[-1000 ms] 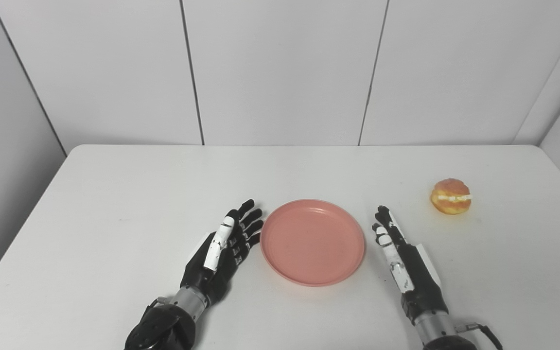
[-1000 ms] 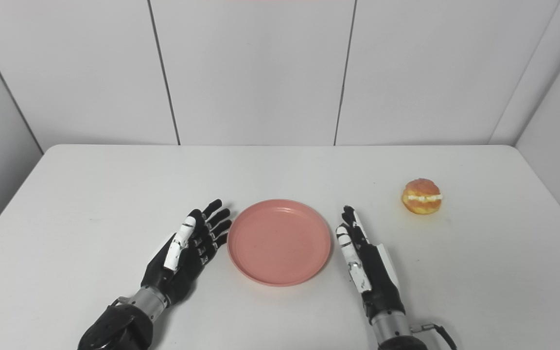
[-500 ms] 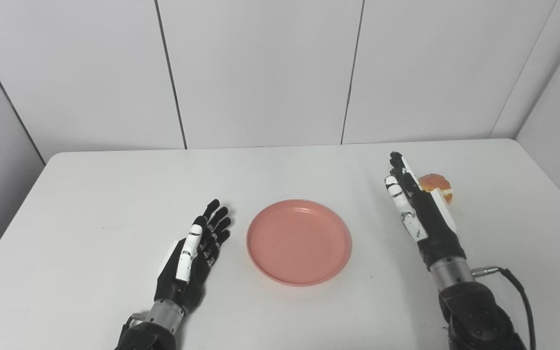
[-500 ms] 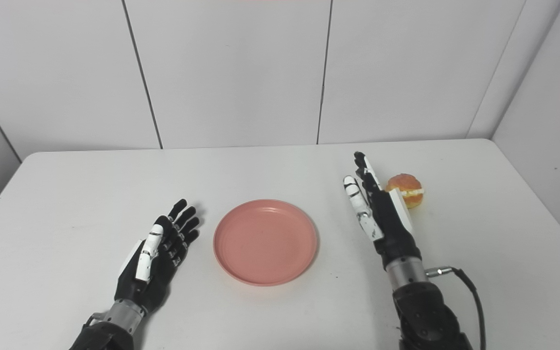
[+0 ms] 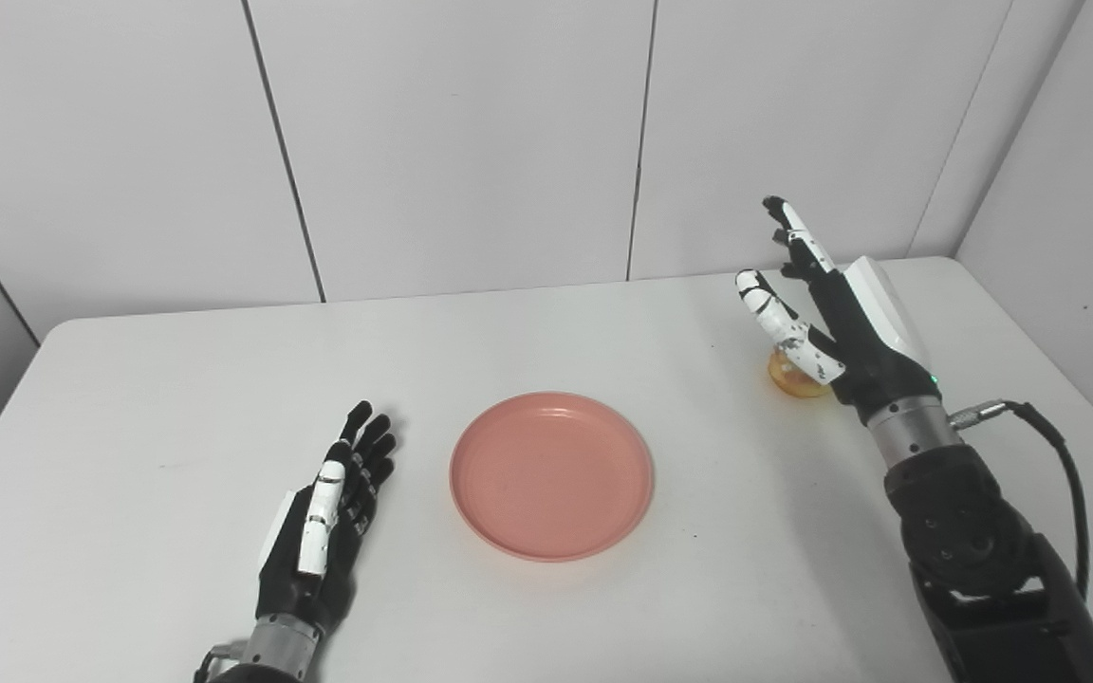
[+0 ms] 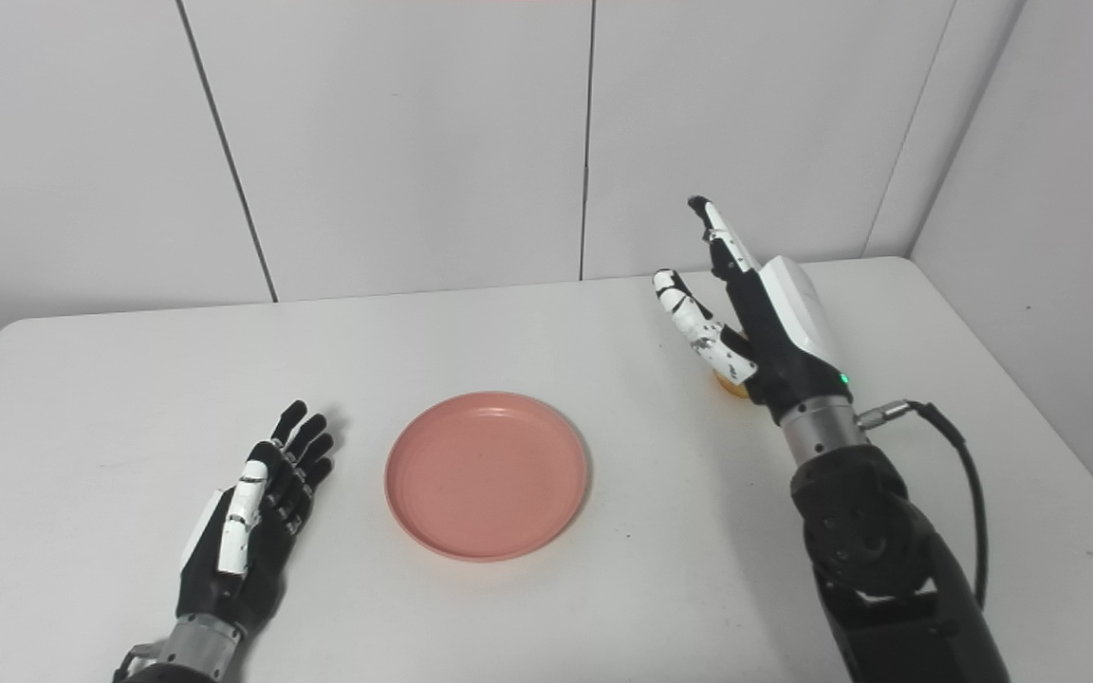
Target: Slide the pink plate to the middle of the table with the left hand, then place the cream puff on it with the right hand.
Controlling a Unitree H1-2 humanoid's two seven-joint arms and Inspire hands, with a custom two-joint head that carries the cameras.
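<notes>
The pink plate (image 5: 551, 474) lies flat near the middle of the white table (image 5: 176, 398), with nothing on it. My left hand (image 5: 324, 522) rests open on the table, apart from the plate's left rim. My right hand (image 5: 831, 308) is raised above the far right of the table, open with fingers spread. It hangs over the cream puff (image 5: 793, 379), hiding most of it; only a golden sliver shows under the thumb. In the right eye view, only an edge of the cream puff (image 6: 729, 383) peeks out below the right hand (image 6: 755, 304).
White wall panels (image 5: 461, 142) close off the table's far edge, and a side wall (image 5: 1068, 190) stands at the right. A black cable (image 5: 1049, 455) loops off my right forearm.
My right hand has risen and moved farther back over the cream puff, covering more of it. My left hand has drawn back from the plate. The camera view has shifted.
</notes>
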